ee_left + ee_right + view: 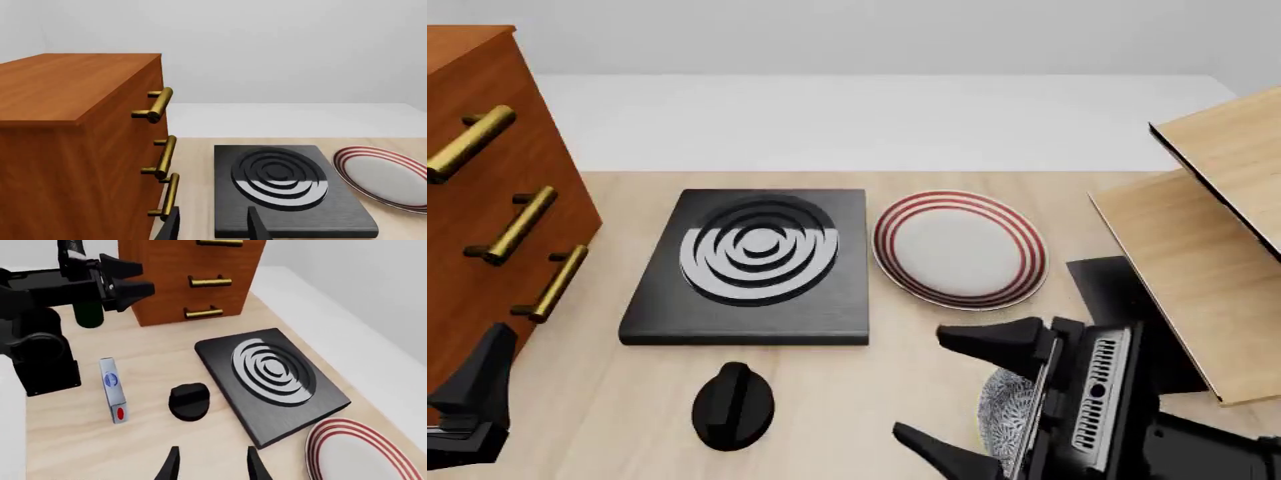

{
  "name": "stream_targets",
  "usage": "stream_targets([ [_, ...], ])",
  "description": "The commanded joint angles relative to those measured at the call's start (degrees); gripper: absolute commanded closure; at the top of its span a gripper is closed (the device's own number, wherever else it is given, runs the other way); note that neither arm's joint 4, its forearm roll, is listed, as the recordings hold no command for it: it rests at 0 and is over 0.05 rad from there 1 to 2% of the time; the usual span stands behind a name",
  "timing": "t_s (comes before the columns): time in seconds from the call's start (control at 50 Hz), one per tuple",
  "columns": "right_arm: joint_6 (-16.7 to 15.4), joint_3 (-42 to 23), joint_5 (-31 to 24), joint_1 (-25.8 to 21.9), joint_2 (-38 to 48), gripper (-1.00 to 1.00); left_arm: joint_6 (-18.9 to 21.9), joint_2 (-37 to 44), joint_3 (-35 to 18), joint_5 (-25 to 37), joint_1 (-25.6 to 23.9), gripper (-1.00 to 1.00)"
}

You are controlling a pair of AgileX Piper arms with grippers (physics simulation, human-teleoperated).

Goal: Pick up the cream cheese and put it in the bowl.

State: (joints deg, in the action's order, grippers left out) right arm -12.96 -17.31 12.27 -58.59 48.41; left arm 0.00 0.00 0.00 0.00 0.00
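Both black grippers, left (pixel 127 282) and right (pixel 968 390), gape empty, so nothing is done: the small blue-sided cream cheese box (pixel 112 388) lies ungrasped, well clear of the patterned bowl (pixel 1010 412) under the right gripper at five o'clock.

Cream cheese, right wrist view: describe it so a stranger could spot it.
Find the black burner slab with grey rings, then the black knob beside it. Between that knob and the left arm's base lies the cream cheese: a slim pale box with a red oval logo, unlike its dark neighbours.
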Motion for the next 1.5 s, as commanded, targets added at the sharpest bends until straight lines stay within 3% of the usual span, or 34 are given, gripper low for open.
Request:
stream_targets([
  [0.02,-0.66,-2.44,5.00,-4.65,9.99,-1.00,0.00,0.00,0.00,0.00,0.00,-1.00],
  [0.22,-2.27,-5.60,9.07,-8.19,19.17,-1.00,0.00,0.00,0.00,0.00,0.00,-1.00],
  [0.54,-2.08,-11.63,11.66,-13.57,30.59,-1.00,0.00,0.00,0.00,0.00,0.00,-1.00],
  [0.94,1.20,-18.70,13.75,-19.81,41.22,-1.00,0.00,0.00,0.00,0.00,0.00,-1.00],
  [1.5,4.26,-21.92,18.48,-20.84,51.53,-1.00,0.00,0.00,0.00,0.00,0.00,-1.00],
])
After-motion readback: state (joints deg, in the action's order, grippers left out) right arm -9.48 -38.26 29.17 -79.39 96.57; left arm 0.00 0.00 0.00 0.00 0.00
